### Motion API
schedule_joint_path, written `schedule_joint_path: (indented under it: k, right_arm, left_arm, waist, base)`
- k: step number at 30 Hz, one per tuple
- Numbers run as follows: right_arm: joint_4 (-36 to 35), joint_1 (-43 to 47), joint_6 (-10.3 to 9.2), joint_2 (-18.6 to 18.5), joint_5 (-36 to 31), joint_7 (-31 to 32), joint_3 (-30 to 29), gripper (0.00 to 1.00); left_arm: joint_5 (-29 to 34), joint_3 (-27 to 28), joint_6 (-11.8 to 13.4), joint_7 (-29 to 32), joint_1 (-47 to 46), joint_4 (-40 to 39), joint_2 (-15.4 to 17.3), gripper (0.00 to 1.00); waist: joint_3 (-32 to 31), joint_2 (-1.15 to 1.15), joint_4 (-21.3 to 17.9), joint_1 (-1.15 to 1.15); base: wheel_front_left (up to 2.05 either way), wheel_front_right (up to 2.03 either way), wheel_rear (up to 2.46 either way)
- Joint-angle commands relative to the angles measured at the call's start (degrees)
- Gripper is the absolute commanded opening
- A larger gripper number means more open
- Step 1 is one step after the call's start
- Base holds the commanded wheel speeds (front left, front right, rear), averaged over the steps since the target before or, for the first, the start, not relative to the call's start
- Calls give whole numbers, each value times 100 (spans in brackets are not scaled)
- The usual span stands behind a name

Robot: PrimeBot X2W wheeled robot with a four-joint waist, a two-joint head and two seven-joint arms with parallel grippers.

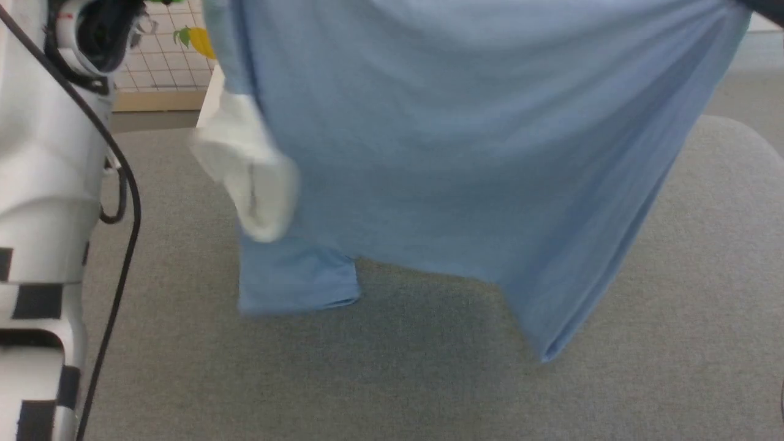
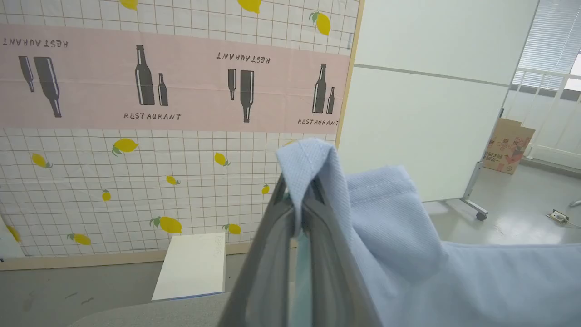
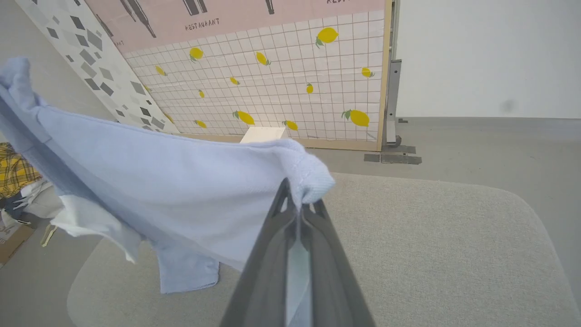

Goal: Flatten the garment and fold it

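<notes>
We find garment hanging above middle of surface, low sleeve close to it; contact unclear. Left end effector and right end effector each pinched shut on upper edge. Cloth hangs below both, held edge running side to side. We judge neither arm nearer.

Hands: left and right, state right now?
Left hand: closed, pinching a fold of the garment.
Right hand: closed, pinching a bunched edge of the garment.

Test lab: printed restaurant backdrop, wheeled partition
</notes>
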Motion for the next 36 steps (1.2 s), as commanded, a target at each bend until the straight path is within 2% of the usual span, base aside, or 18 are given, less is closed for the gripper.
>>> schedule_joint_path:
  k: [1, 6, 10, 14, 16, 21, 27, 31, 36]
  right_arm:
    - [88, -144, -8, 13, -109, -59, -42, 0]
    - [325, -527, -8, 15, -351, -200, -208, 0]
    - [467, -903, -8, 3, -638, -303, -264, 0]
    - [568, -1473, -8, 144, -1063, -558, -380, 0]
    - [661, -1905, -8, 315, -1452, -937, -532, 0]
    - [1076, -3030, -8, 929, -2225, -2223, -1055, 0]
    - [1753, -3989, -8, 1158, -2736, -3550, -1334, 0]
    - [2154, -4325, -8, 1179, -2790, -4049, -1298, 0]
    - [2600, -4409, -8, 1184, -2689, -4312, -1192, 0]
  left_arm:
    - [78, -2, 49, -66, -176, 124, 72, 0]
    - [343, -111, 87, -166, -602, 472, 164, 0]
    - [533, -178, 153, -168, -1018, 679, 245, 0]
    - [728, -198, 287, -184, -1617, 783, 309, 0]
    - [940, -244, 404, -278, -2017, 800, 369, 0]
    - [1292, -146, 624, -1085, -2862, 712, 425, 0]
    - [1449, 72, 830, -2114, -3484, 851, 397, 0]
    - [1494, 126, 806, -2617, -3706, 1020, 398, 0]
    - [1367, 222, 712, -3125, -3704, 1247, 280, 0]
  waist:
    - [112, 0, -31, 0]
    - [445, 0, -44, 0]
    - [955, 0, -92, 0]
    - [1640, 0, -186, 0]
    - [2003, 0, -262, 0]
    - [2671, 0, -471, 0]
    - [3155, 0, -576, 0]
    - [3435, 0, -545, 0]
    - [3707, 0, -407, 0]
  base:
    - [0, 0, 0]
    - [0, 0, 0]
    - [0, 0, 0]
    - [0, 0, 0]
    - [0, 0, 0]
    - [0, 0, 0]
    - [0, 0, 0]
    - [0, 0, 0]
    - [0, 0, 0]
